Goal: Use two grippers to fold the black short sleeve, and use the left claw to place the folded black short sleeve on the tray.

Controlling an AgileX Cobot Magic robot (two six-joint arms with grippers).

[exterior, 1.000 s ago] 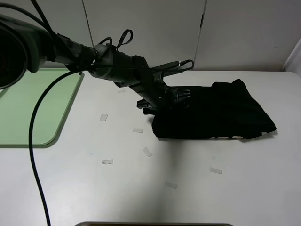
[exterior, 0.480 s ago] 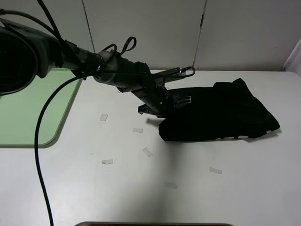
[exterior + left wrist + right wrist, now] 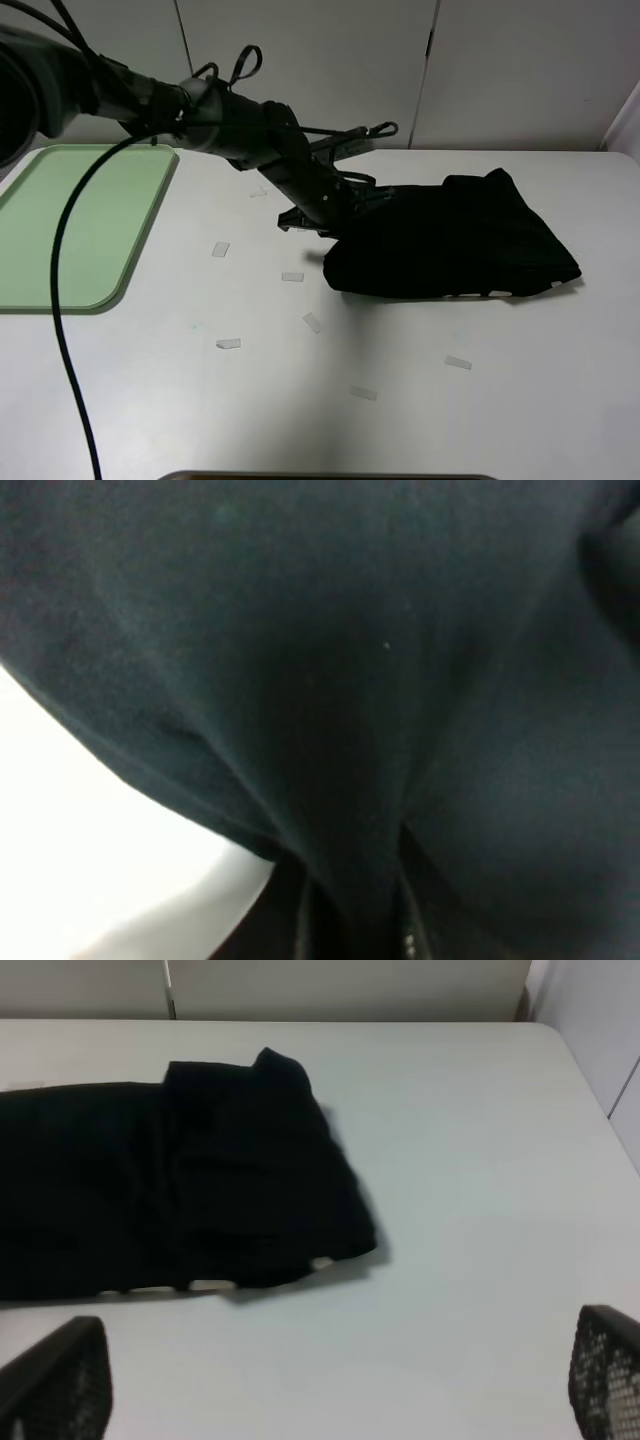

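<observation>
The black short sleeve (image 3: 460, 240) lies folded into a long bundle on the white table, right of centre. My left claw (image 3: 345, 205) reaches across from the left and is shut on the bundle's left end. In the left wrist view, dark fabric (image 3: 330, 660) fills the picture and is pinched between the fingers (image 3: 405, 940). The right wrist view shows the short sleeve (image 3: 200, 1180) from a distance, with my right gripper (image 3: 340, 1380) open and well clear of it. The pale green tray (image 3: 70, 230) sits at the far left.
Several small white paper strips (image 3: 292, 277) lie scattered on the table in front of and left of the shirt. A loose black cable (image 3: 65, 330) hangs from the left arm down across the table's left side. White wall panels stand behind.
My left claw has gone from open to shut on the shirt's left end. That end has bunched up and shifted slightly, and the arm has drawn back a little toward the left.
</observation>
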